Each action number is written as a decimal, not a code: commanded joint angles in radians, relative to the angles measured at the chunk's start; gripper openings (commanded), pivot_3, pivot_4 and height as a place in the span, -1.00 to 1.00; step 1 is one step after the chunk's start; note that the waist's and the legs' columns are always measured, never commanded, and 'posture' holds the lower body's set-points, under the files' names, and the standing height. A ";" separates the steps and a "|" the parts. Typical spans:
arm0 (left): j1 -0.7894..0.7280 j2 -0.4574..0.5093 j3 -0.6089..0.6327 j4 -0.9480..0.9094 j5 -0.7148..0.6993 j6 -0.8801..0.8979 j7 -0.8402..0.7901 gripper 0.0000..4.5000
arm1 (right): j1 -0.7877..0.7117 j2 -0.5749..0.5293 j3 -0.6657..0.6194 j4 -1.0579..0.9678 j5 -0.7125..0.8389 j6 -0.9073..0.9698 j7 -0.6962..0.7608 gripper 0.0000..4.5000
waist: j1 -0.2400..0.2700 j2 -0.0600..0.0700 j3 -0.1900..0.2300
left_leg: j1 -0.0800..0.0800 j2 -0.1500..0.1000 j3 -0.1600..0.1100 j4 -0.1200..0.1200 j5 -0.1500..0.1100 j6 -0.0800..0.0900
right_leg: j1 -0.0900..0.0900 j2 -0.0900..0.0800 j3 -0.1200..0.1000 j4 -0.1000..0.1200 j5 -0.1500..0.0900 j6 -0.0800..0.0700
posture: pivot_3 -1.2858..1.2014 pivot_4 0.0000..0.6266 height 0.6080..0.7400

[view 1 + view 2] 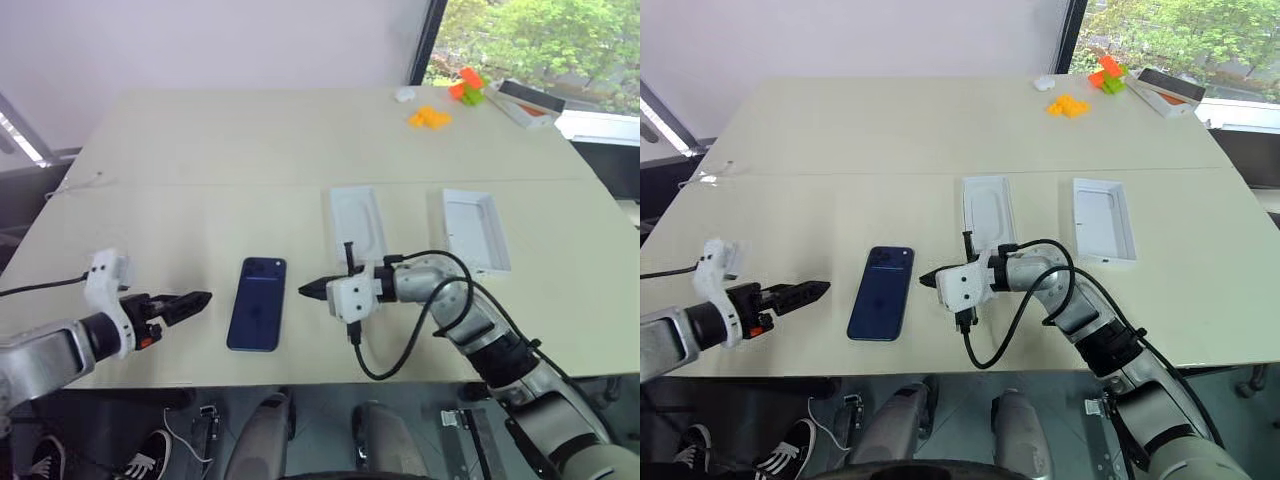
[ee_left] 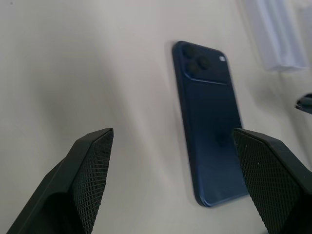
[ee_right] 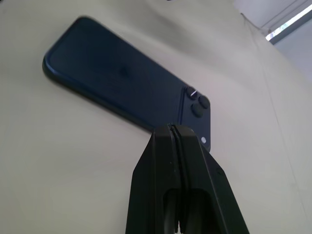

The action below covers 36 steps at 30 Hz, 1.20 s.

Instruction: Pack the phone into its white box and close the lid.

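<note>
- A broad, pale cream table (image 1: 200, 150) carries everything.
- A slim dark blue smartphone (image 1: 257, 303) lies camera-side up near its front edge.
- Right of the smartphone: two shallow white rectangular cardboard trays (image 1: 357, 224) (image 1: 475, 230).
- Well beyond the smartphone, at the table's far right corner: orange pieces (image 1: 429, 117), an orange-and-white box (image 1: 528, 104).

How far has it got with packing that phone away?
Barely started. The phone lies back-up on the table, untouched, between the open left pincer and the shut right pincer. Two white trays sit empty beyond. Packing and closing remain.
</note>
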 commanded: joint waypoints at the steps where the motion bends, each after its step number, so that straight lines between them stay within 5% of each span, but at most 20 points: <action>1: -0.005 -0.001 -0.059 0.033 -0.071 -0.028 0.079 0.83 | -0.018 0.004 0.042 0.045 -0.077 -0.115 -0.031 -0.98 | -0.003 0.000 0.000 | 0.000 0.000 0.000 0.000 0.000 0.000 | -0.001 0.000 0.000 0.000 0.000 0.000 | 0.03 -0.52 1.00; 8: -0.026 -0.031 -0.190 0.067 -0.186 -0.112 0.203 0.83 | -0.028 0.038 0.059 0.136 -0.125 -0.181 -0.071 -0.98 | 0.000 0.000 0.000 | 0.001 0.000 0.000 -0.007 0.002 0.002 | 0.000 0.001 -0.001 -0.001 0.000 0.001 | 0.03 -0.52 1.00; 26: -0.067 -0.007 -0.370 0.087 -0.226 -0.206 0.297 0.83 | -0.066 0.151 0.128 0.217 -0.265 -0.211 -0.166 -0.98 | 0.001 0.000 -0.001 | 0.007 -0.001 0.001 -0.008 0.002 0.000 | 0.004 0.000 -0.001 -0.001 0.000 0.000 | 0.03 -0.52 1.00; 36: -0.163 0.085 -0.488 0.116 -0.444 -0.273 0.497 0.83 | -0.072 0.152 0.126 0.241 -0.275 -0.219 -0.176 -0.98 | 0.000 -0.001 -0.002 | 0.008 -0.001 0.000 -0.009 0.002 0.001 | 0.005 0.001 -0.001 -0.001 0.000 0.000 | 0.03 -0.52 1.00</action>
